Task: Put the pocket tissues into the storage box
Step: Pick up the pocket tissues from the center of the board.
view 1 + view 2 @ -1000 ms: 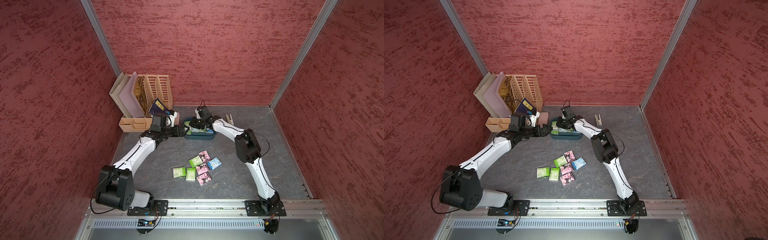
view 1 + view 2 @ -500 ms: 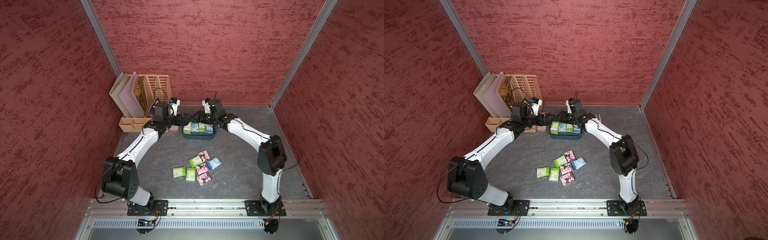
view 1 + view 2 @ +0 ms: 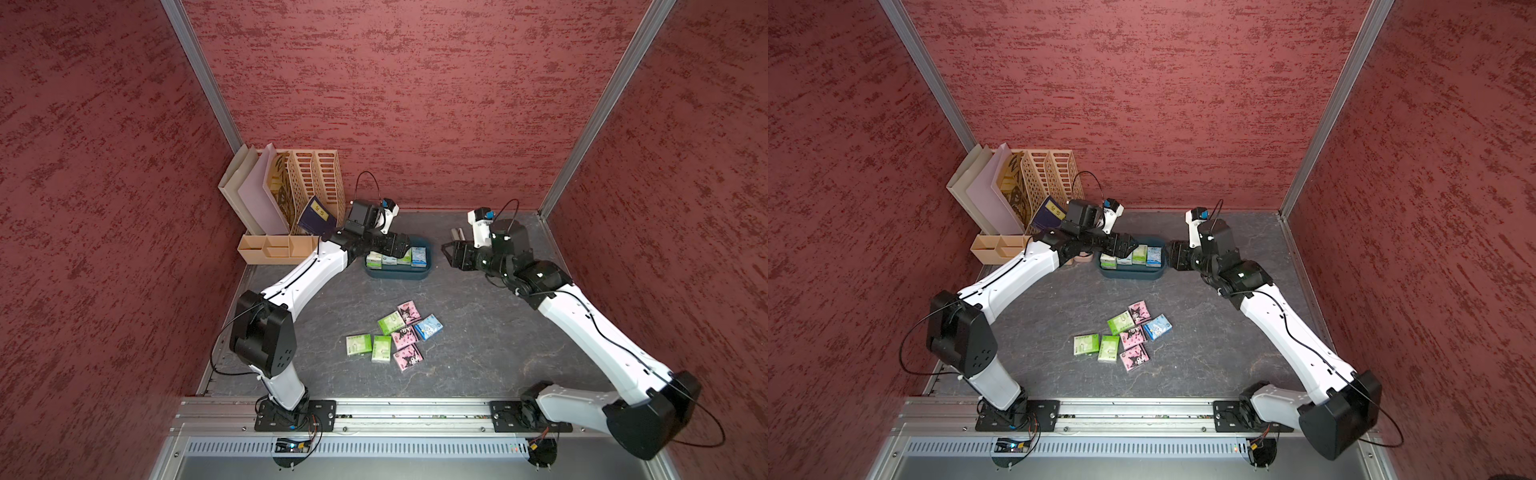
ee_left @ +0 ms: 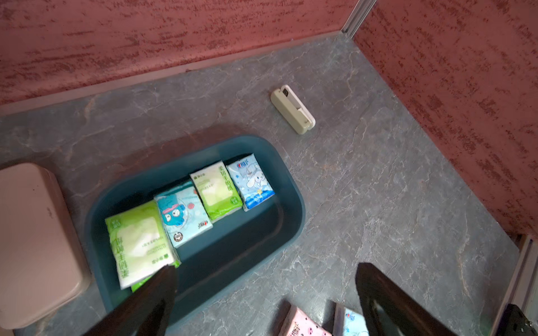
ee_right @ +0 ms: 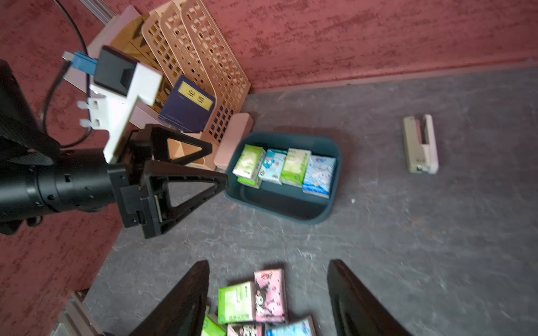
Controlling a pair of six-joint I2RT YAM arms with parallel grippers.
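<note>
- Right now, as I am reading it, you are sitting between deliveries: both grippers are hanging empty near the storage box (image 3: 397, 277), which is resting toward the back wall, just beside the pink case (image 4: 35, 241).
- Your left gripper (image 4: 266, 269) is hovering at the box's end nearest that case. Its jaws are standing wide with nothing between them.
- One of its fingers (image 4: 151, 296) is overlapping the corner of a green packet in the wrist view, and I cannot tell whether it is touching.
- Your right gripper (image 5: 269, 262) is floating off the box's opposite end, apart from it. Its jaws are parted and gripping nothing.
- The pocket tissues (image 4: 215, 189) are lying in two groups.
- Four are showing in a row along the box's far side, with another green one (image 5: 247, 182) peeking out beneath the end packet.
- Seven are waiting in a loose cluster (image 3: 404, 336) on the open table (image 3: 478, 332), well apart from the box.
- The box's nearer half is showing bare floor, so I am expecting a second row to fit.
- Next, I am judging, you are needing to swing one arm to the cluster and come down over an outer packet.
- The blue packet (image 3: 428, 327) on the right arm's side and the outer green packet (image 3: 358, 345) on the left's are looking easiest, since the middle ones are lying edge to edge.
</note>
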